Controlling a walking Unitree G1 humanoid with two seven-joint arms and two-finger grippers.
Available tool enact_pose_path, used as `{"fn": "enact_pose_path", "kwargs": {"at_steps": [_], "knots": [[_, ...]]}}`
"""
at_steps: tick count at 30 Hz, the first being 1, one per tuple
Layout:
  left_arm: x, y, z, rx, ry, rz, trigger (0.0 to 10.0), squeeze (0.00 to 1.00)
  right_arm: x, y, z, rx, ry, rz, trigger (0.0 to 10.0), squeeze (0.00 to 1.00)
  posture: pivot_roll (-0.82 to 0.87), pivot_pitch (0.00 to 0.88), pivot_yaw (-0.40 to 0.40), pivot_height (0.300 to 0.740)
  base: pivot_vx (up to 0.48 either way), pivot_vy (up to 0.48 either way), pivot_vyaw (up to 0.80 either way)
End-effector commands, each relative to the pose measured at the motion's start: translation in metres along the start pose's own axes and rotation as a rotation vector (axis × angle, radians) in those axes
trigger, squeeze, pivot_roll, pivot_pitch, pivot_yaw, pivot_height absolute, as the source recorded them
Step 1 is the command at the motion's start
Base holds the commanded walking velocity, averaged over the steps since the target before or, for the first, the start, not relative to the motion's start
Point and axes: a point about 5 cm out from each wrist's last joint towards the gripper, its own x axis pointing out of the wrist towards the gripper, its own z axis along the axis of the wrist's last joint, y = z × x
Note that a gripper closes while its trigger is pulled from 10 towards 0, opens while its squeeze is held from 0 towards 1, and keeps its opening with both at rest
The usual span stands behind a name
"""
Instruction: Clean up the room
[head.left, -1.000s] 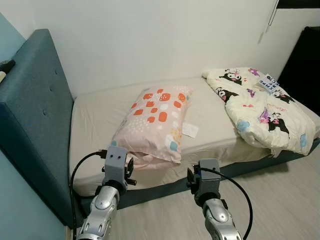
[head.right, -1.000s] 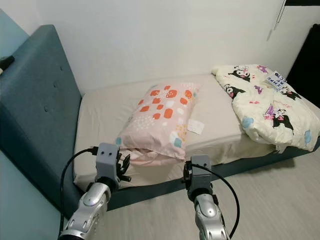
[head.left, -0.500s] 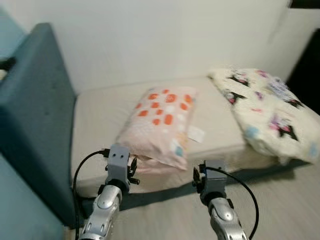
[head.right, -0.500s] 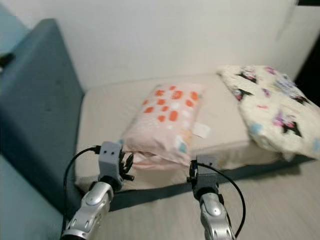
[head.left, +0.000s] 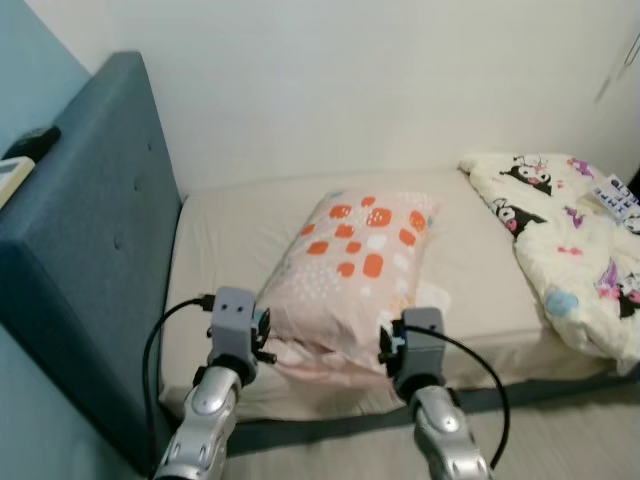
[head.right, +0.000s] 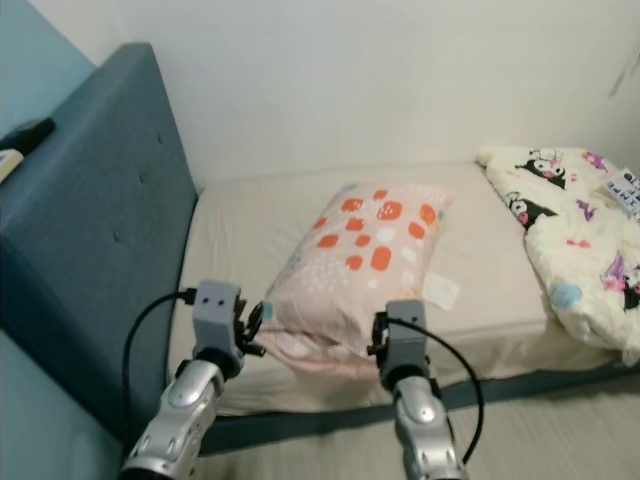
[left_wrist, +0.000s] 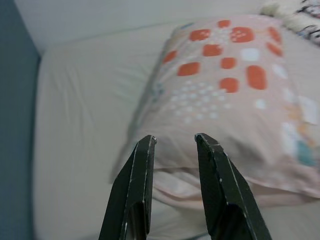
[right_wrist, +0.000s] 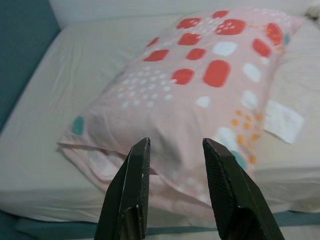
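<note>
I see the pink pillow with orange blotches (head.left: 360, 265) at 12 o'clock on the beige-sheeted bed (head.left: 225, 250); my left pincer (left_wrist: 174, 141) and right pincer (right_wrist: 174, 143) both gape, empty, just short of its near edge.

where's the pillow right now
The pink pillow lies mid-bed on the beige sheet, between the blue headboard on the robot's left and the cartoon-print quilt on its right.

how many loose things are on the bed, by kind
pillow: 1
cartoon-print quilt: 1
small white paper beside the pillow: 1
printed card on the quilt: 1
total: 4
</note>
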Motion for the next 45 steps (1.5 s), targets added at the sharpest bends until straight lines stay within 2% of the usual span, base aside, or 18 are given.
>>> {"fn": "enact_pose_path", "kwargs": {"at_steps": [1,38,45], "knots": [[-0.0008,-0.0021,-0.0039,-0.011,0.017,-0.005,10.0,0.0,-0.0024,-0.0086,-0.0053,-0.007,0.024,-0.023,10.0,0.0,-0.01,0.054,-0.019,0.738,0.3,0.0,0.0],[0.0036,-0.0014,0.0004,-0.012,-0.002,-0.008,10.0,0.0,-0.0001,-0.0084,-0.0036,-0.004,0.014,-0.021,10.0,0.0,-0.01,0.034,-0.012,0.738,0.293,0.0,0.0],[0.0033,0.0001,-0.0001,-0.002,-0.005,0.005,10.0,0.0,0.0,-0.0076,-0.0029,-0.001,0.01,-0.015,10.0,0.0,-0.01,0.035,-0.012,0.738,0.0,0.0,0.0]]}}
